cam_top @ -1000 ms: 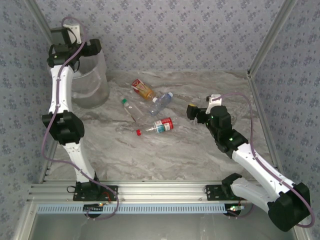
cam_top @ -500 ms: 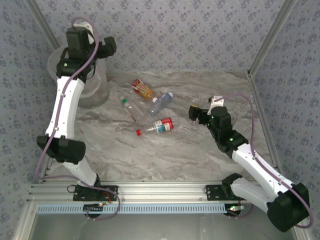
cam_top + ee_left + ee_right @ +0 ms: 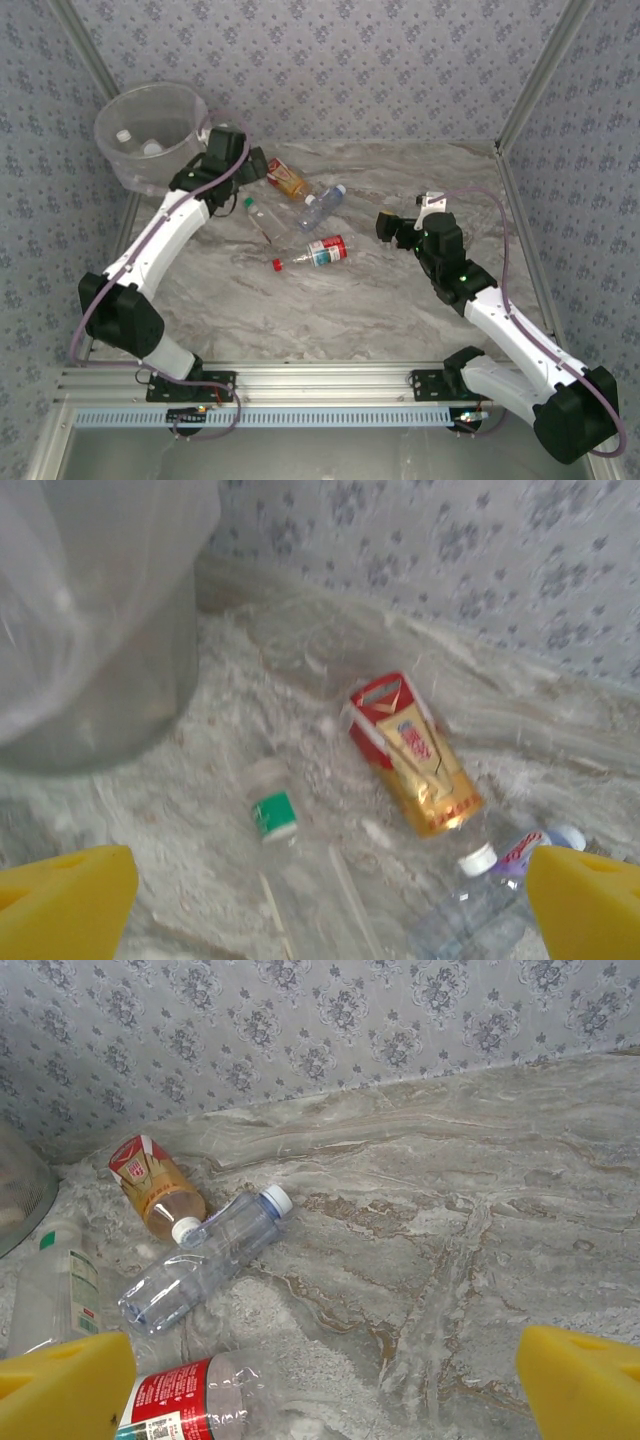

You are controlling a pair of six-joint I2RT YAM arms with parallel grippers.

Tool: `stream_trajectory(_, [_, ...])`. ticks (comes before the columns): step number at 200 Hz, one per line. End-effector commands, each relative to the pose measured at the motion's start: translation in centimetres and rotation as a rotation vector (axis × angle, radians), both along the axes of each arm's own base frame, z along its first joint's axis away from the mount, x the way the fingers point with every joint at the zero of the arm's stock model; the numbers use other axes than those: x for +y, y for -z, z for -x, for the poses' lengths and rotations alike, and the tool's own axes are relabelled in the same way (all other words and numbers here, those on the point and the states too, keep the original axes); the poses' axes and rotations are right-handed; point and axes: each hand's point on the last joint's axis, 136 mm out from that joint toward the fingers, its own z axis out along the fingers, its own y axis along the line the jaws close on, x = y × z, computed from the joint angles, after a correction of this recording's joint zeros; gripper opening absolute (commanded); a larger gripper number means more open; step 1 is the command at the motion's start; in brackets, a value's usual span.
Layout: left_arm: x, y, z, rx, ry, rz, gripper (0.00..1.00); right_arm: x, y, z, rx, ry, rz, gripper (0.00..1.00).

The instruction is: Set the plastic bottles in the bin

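**Status: task partly complete.** The bin stands at the far-left corner of the table. 2 pale cap-like shapes show inside it, so some bottles appear to be deposited — the exact count cannot be read.

**Remaining items.** 4 plastic bottles lie on their sides on the table, in a loose cluster to the right of the bin:
1. The orange-labelled bottle, nearest the back wall.
2. The blue-capped clear bottle, just beside item 1.
3. The green-capped bottle, near the bin's base.
4. The red-labelled bottle, nearest the arm bases.

**Left gripper**: hovers just beside the bin, between it and the orange-labelled bottle. Its yellow fingers are spread wide, with nothing held.

**Right gripper**: hovers to the right of the cluster, facing it. Its fingers are likewise spread wide and empty.

**Work left, as judged:** 4 pick-and-drop cycles — the left gripper is best placed for items 1 and 3.
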Motion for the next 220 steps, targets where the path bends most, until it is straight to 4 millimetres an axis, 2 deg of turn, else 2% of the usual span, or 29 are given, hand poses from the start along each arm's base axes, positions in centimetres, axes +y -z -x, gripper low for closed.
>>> stream_trajectory(1, [0.5, 1.3, 0.5, -0.007, -0.131, 0.111, 1.0, -0.1, -0.1, -0.3, -0.008, -0.001, 0.0, 1.0])
stream_trajectory(46, [-0.9, 7.3, 1.3, 0.126, -0.169, 0.234, 0.99, -0.2, 0.3, -0.4, 0.005, 0.005, 0.015, 1.0])
stream_trajectory(76, [-2.4, 11.4, 1.2, 0.251, -0.178, 0.261, 1.0, -0.2, 0.7, -0.4, 0.015, 0.009, 0.01, 1.0])
stream_trajectory(102, [-3.8, 14.0, 0.7, 0.332, -0.187, 0.261, 0.99, -0.2, 0.8, -0.4, 0.022, 0.012, 0.013, 1.0])
stream_trajectory(148, [-4.6, 17.2, 0.6, 0.4, -0.24, 0.235, 0.99, -0.8, 0.9, 0.1, 0.032, 0.025, 0.031, 1.0])
stream_trajectory(179, [-5.0, 19.2, 0.7, 0.43, -0.23, 0.222, 0.94, -0.9, 1.1, 0.3, 0.034, 0.023, 0.034, 1.0])
stream_trajectory(220, [-5.3, 20.8, 0.8, 0.445, -0.215, 0.219, 0.83, 1.4, 0.2, 0.6, -0.013, -0.116, 0.027, 1.0])
